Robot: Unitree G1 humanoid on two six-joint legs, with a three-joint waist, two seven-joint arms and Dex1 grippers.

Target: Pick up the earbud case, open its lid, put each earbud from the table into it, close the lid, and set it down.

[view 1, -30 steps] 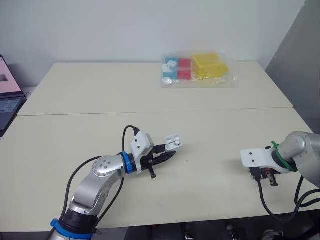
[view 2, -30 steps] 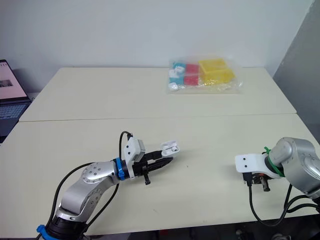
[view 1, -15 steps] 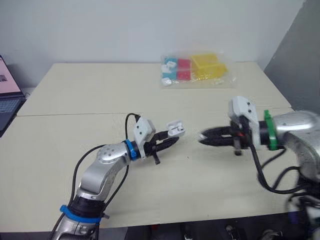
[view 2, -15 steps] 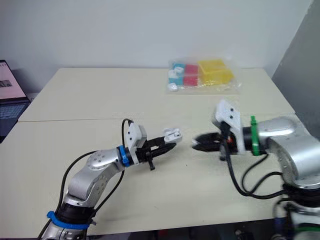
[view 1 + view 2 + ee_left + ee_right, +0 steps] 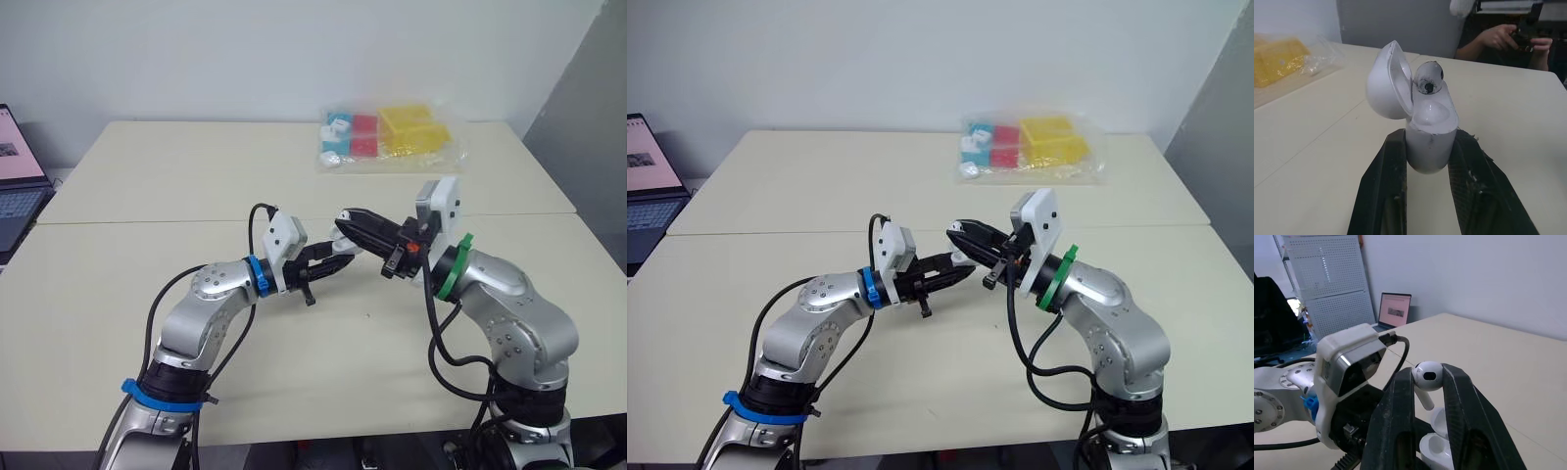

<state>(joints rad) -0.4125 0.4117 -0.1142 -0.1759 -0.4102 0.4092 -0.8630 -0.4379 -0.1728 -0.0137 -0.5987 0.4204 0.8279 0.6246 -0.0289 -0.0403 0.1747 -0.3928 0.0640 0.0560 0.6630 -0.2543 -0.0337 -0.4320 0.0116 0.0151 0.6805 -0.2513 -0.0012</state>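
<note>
Earbud case (image 5: pixel 1431 120), lid open, was pinched between left gripper (image 5: pixel 1428 136) fingers, held over the table (image 5: pixel 147 196) mid-front. First earbud (image 5: pixel 1428 78) sat inside it. Second earbud (image 5: pixel 1428 376) was clamped in right gripper (image 5: pixel 1427 382), just above the case. Count: two earbuds, one case.

Left jaws hover near right jaws above the table (image 5: pixel 137 186) (plastic bag (image 5: pixel 390 137) beyond)
</note>
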